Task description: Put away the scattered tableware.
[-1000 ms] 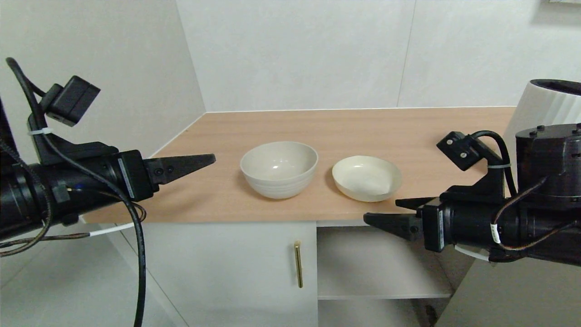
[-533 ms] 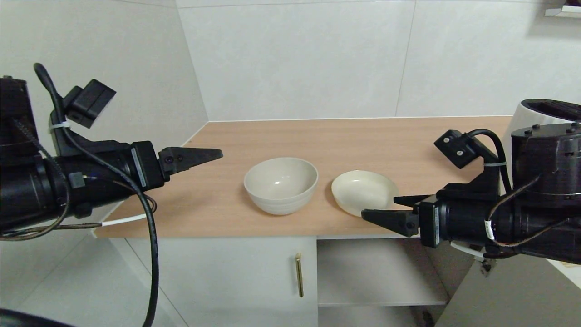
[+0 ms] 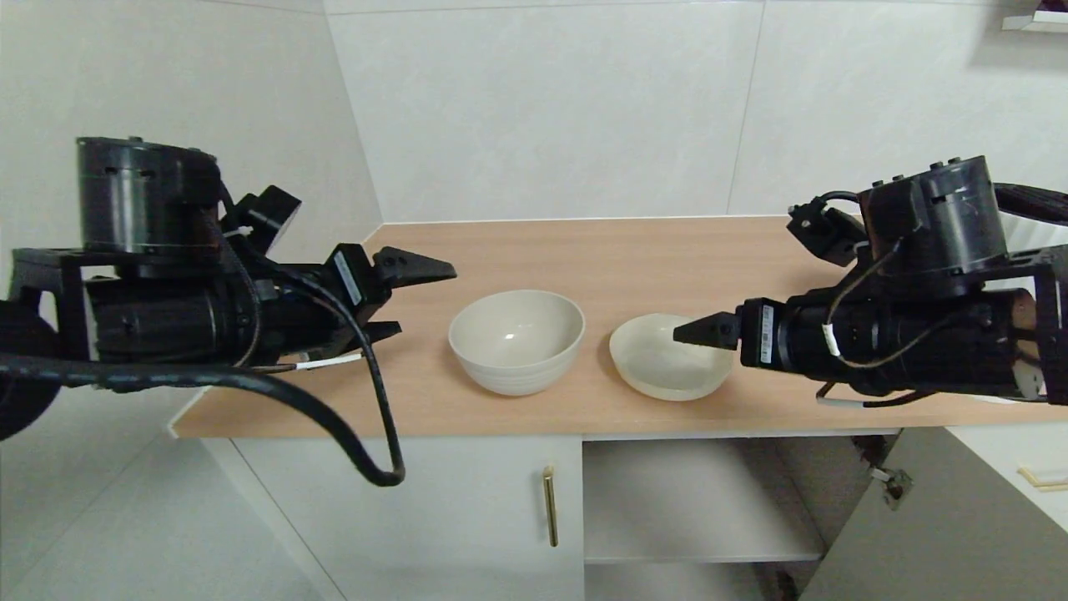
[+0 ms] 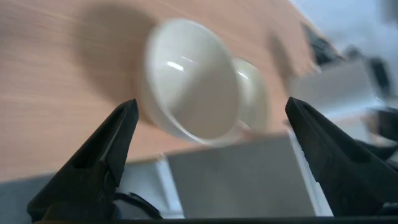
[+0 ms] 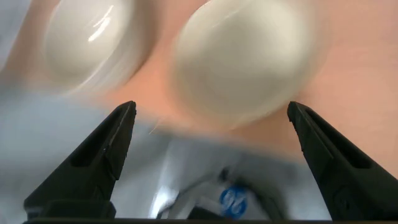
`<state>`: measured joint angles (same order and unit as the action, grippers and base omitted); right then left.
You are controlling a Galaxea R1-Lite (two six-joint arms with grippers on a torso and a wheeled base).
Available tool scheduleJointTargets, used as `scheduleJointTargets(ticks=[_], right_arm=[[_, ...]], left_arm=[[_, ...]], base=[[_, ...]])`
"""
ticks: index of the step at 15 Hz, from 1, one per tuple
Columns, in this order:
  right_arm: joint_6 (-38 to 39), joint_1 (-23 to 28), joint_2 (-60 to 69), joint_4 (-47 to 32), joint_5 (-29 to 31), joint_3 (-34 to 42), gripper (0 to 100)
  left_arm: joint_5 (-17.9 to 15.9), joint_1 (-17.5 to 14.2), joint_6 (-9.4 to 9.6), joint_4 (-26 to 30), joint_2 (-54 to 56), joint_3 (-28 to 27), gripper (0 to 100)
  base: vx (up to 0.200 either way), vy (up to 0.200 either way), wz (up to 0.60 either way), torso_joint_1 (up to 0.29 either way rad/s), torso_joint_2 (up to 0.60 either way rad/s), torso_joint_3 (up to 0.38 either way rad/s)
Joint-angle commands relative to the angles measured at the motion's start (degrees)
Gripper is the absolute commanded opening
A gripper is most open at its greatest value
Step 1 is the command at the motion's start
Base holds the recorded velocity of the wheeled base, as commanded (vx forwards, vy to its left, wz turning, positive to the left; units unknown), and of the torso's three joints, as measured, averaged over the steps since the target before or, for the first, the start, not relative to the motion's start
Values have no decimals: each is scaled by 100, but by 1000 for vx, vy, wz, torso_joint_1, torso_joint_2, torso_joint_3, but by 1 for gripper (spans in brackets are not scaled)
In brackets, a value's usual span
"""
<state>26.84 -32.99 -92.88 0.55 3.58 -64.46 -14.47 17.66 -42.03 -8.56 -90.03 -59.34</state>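
The left end effector and right end effector both gape open. The right one's tip hides part of the shallow bowl, beside the deep bowl near the surface's front edge.

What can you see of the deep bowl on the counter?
The deep bowl is off-white and glossy, ceramic by its look, round, with faint ridges around its lower outer wall. It stands upright and empty on the wooden counter, near the front edge, left of the shallow bowl with a small gap between. Only the counter touches it; the open left gripper hangs clear at its left.
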Motion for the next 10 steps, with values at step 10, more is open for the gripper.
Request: scheduleJointTargets(ticks=[10], right_arm=[[23,170,-380,-37,274,-251,100]], left_arm=[[559,484,11,188,-823,-112,100]], base=[[0,0,0,0,0,0]])
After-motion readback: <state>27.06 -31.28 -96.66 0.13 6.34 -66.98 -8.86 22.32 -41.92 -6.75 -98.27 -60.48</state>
